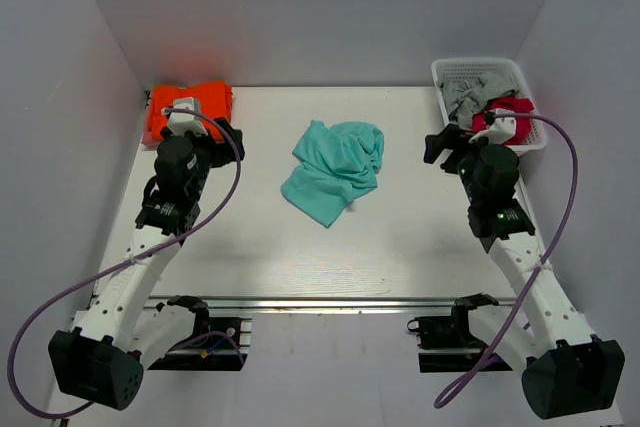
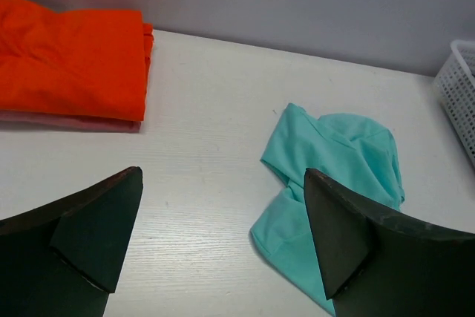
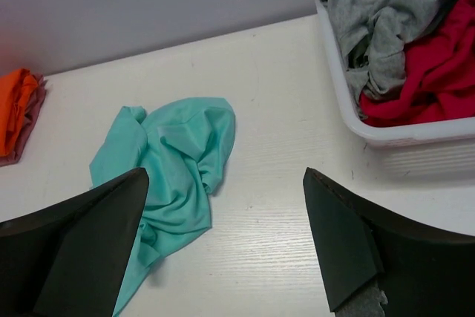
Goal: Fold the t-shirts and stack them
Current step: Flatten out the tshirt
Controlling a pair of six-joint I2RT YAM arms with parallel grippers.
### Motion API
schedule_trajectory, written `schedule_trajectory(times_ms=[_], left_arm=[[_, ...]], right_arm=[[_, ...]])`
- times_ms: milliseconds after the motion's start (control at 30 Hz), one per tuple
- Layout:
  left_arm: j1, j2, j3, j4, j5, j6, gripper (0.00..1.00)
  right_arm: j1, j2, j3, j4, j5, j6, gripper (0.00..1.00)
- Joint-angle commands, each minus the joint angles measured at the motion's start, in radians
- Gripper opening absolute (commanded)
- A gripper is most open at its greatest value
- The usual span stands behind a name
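A crumpled mint-teal t-shirt (image 1: 335,170) lies in the middle of the white table; it also shows in the left wrist view (image 2: 338,176) and the right wrist view (image 3: 167,165). A folded orange t-shirt (image 1: 190,107) lies at the far left corner on top of a pinkish folded cloth (image 2: 74,122); it shows in the left wrist view (image 2: 70,61) and at the right wrist view's left edge (image 3: 15,105). My left gripper (image 2: 223,231) is open and empty, left of the teal shirt. My right gripper (image 3: 226,235) is open and empty, right of it.
A white basket (image 1: 448,72) at the far right corner holds grey (image 3: 386,24) and red (image 3: 438,64) clothes. Grey walls close in the back and sides. A metal rail (image 1: 330,304) runs along the table's near edge.
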Motion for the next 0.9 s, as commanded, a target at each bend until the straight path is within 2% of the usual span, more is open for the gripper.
schedule_trajectory(times_ms=[0,133,233,333,367,433,533,733,867], left_arm=[[0.004,-0.022,-0.013,-0.004,0.072,-0.002,1.00],[0.004,0.005,-0.085,0.079,0.152,-0.045,1.00],[-0.008,0.086,-0.082,0.110,0.288,-0.033,1.00],[-0.027,0.189,-0.051,0.136,0.527,-0.024,1.00],[-0.027,0.268,-0.021,0.136,0.624,-0.024,1.00],[-0.077,0.344,-0.005,0.154,0.704,0.002,1.00],[-0.177,0.436,0.006,0.145,0.696,0.044,1.00],[-0.361,0.531,0.050,0.040,0.516,0.116,1.00],[-0.468,0.663,0.119,-0.042,0.383,0.134,0.92]], right_arm=[[-0.001,0.040,0.073,-0.047,-0.037,0.021,0.90],[0.004,0.105,0.103,-0.070,-0.044,0.015,0.90],[0.002,0.160,0.115,-0.065,-0.104,-0.062,0.90],[0.002,0.237,0.167,-0.122,-0.144,-0.071,0.90],[0.001,0.273,0.176,-0.142,-0.211,-0.068,0.90],[0.005,0.349,0.233,-0.151,-0.250,-0.074,0.90],[0.007,0.435,0.305,-0.177,-0.346,-0.059,0.90],[0.013,0.671,0.448,-0.219,-0.435,-0.013,0.90],[0.039,0.858,0.586,-0.258,-0.402,-0.011,0.90]])
